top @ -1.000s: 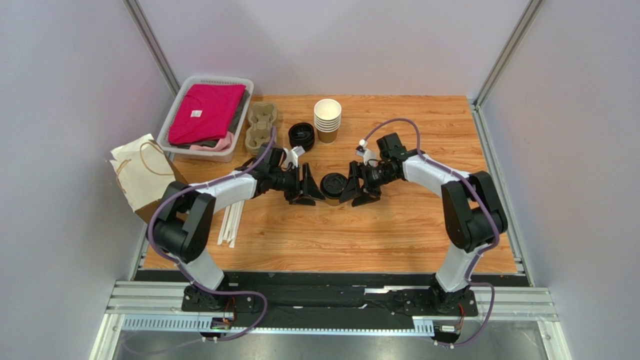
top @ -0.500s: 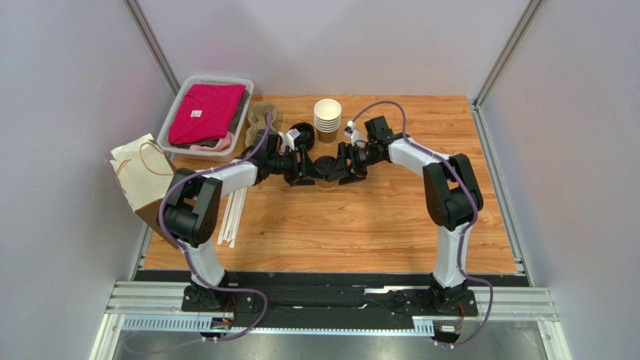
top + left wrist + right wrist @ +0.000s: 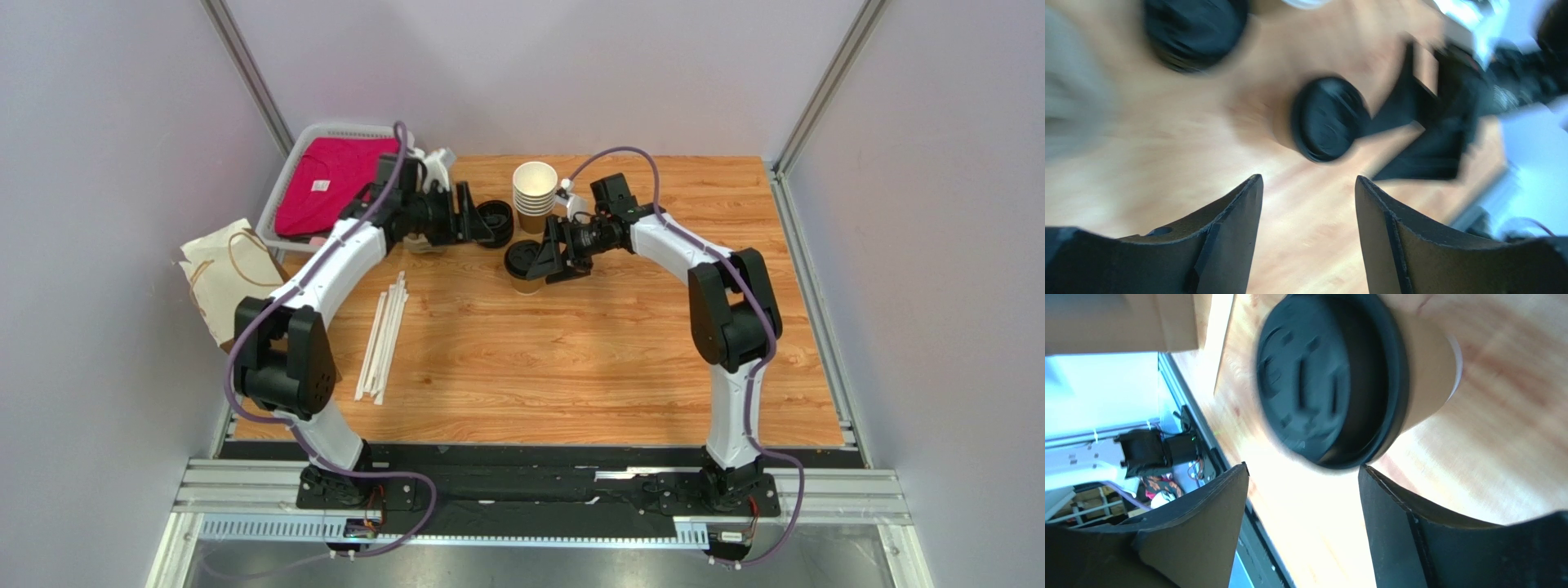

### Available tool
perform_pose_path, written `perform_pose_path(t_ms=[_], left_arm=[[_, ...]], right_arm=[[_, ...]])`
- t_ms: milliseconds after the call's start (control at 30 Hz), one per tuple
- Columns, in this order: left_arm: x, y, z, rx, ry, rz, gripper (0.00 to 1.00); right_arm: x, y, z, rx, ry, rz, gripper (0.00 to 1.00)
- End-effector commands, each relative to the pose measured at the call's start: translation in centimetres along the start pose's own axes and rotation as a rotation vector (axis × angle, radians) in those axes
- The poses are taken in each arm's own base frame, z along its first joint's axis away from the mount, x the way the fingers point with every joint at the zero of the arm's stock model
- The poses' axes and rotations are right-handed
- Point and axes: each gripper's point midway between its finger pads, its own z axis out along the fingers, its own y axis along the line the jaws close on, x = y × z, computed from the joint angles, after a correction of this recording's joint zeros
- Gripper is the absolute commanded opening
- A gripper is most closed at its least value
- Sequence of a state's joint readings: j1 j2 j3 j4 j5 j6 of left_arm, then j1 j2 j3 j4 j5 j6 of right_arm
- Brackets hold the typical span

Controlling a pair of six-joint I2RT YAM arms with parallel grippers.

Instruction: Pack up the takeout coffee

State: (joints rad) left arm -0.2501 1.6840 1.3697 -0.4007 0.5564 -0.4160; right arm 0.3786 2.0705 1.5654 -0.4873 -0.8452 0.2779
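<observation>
The takeout coffee (image 3: 525, 261), a brown kraft cup with a black lid, stands on the table's back middle. My right gripper (image 3: 558, 255) is open just to its right. In the right wrist view the coffee (image 3: 1327, 373) lies just beyond the open fingertips (image 3: 1223, 502), not between them. My left gripper (image 3: 472, 214) is open and empty at the back left, beside the pile of loose black lids (image 3: 496, 224). The left wrist view, blurred, shows the coffee (image 3: 1329, 119) ahead of my open left gripper (image 3: 1309, 184), with the right gripper (image 3: 1438, 128) behind it.
A stack of lidless cups (image 3: 535, 196) stands behind the coffee. A basket (image 3: 290, 165) with pink cloth and a cup carrier (image 3: 429, 186) sit at the back left. A paper bag (image 3: 227, 288) is at the left edge, with white straws (image 3: 383, 337) near it.
The coffee has shifted toward the back with both grippers flanking it. The left gripper then swung away to the back left by the loose lids. The right gripper stayed beside the cup.
</observation>
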Motion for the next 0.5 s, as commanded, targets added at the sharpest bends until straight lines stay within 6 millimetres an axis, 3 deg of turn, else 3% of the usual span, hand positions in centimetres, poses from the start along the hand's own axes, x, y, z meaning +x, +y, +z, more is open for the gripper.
perform_pose_path(t_ms=[0, 200, 467], left_arm=[[-4.7, 3.8, -4.9, -0.282, -0.073, 0.212, 0.66], [-8.0, 6.8, -4.5, -0.429, -0.096, 0.317, 0.66], [-11.3, 10.4, -0.8, -0.509, -0.105, 0.377, 0.63]], right_arm=[[-0.3, 4.9, -4.3, -0.010, -0.065, -0.140, 0.72], [0.8, 5.5, -6.9, 0.062, -0.085, -0.178, 0.72], [1.9, 5.8, -8.3, 0.078, -0.086, -0.172, 0.72]])
